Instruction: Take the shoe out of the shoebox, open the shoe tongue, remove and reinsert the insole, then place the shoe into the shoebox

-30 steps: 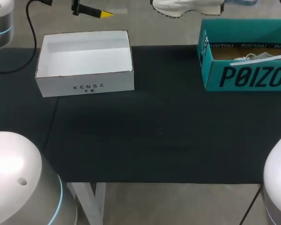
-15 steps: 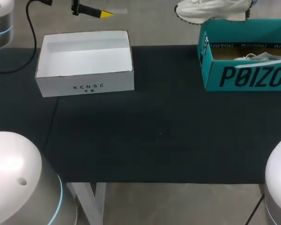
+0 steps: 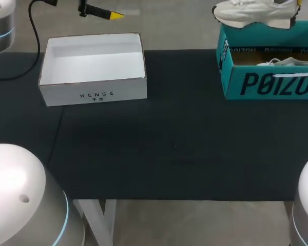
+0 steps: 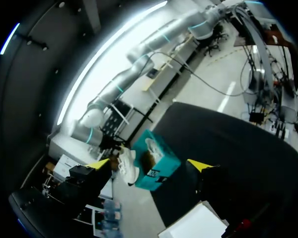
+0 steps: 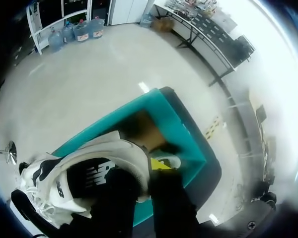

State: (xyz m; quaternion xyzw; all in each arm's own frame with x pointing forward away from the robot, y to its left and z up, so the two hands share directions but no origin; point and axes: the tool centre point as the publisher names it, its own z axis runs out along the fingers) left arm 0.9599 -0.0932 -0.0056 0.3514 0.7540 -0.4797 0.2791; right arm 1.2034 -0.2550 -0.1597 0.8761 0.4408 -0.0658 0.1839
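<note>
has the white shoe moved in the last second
Yes. The shoe has shifted toward the head view's right. It was mostly left of the teal box's left corner and now hangs over the box's far wall.

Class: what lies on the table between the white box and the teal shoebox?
Nothing: the head view shows only bare black tabletop between the white box and the teal shoebox.
</note>
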